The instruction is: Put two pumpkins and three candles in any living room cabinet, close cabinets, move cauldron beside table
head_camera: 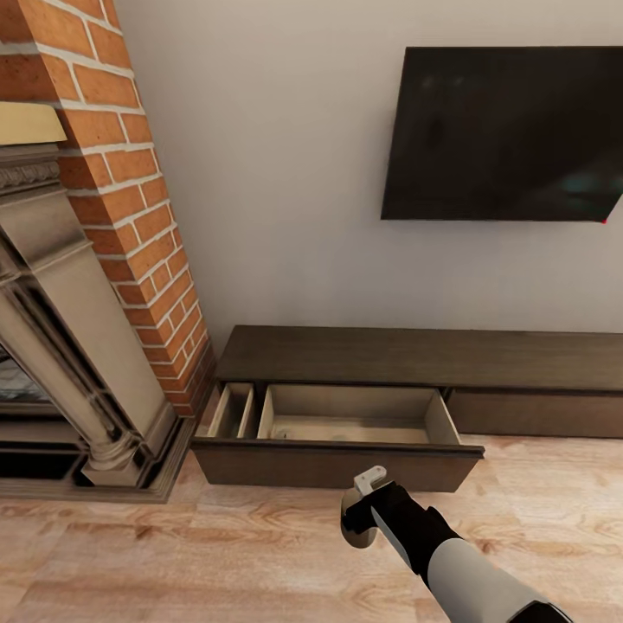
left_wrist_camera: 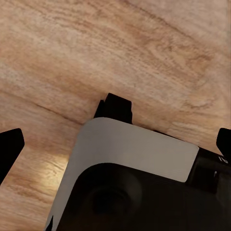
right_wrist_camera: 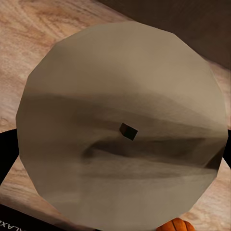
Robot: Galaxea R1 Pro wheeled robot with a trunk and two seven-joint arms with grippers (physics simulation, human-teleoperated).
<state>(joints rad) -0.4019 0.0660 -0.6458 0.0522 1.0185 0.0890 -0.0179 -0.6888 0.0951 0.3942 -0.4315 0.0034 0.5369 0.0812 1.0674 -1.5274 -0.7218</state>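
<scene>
At the left edge of the head view a fireplace (head_camera: 61, 346) with a brick chimney (head_camera: 130, 173) is cut off by the frame, so only part of its carved surround shows. To its right, in the lower middle, the cabinet (head_camera: 415, 359) runs along the wall and off the right edge; its left drawer (head_camera: 346, 433) stands pulled out, and two faint round shapes on the tan drawer floor are too dim to name. In the upper right a dark television (head_camera: 510, 130) hangs on the wall, its right side cut off. Below the drawer front, the right gripper (head_camera: 362, 510) reaches in from the lower right and is clenched on a candle (head_camera: 356, 526), most of which is hidden by the fingers in this view. In the right wrist view the candle's round top (right_wrist_camera: 122, 127) with its small dark wick covers almost everything, black fingers (right_wrist_camera: 6, 154) peeking out at its left and right edges, and a sliver of a pumpkin (right_wrist_camera: 175, 225) is just visible at the bottom edge above the wood floor (head_camera: 173, 554). In the left wrist view, only dark tips of the left gripper (left_wrist_camera: 9, 147) show at the frame's sides over the floor, with a white and black robot part (left_wrist_camera: 134, 159) below; I cannot tell how far its jaws are spread.
</scene>
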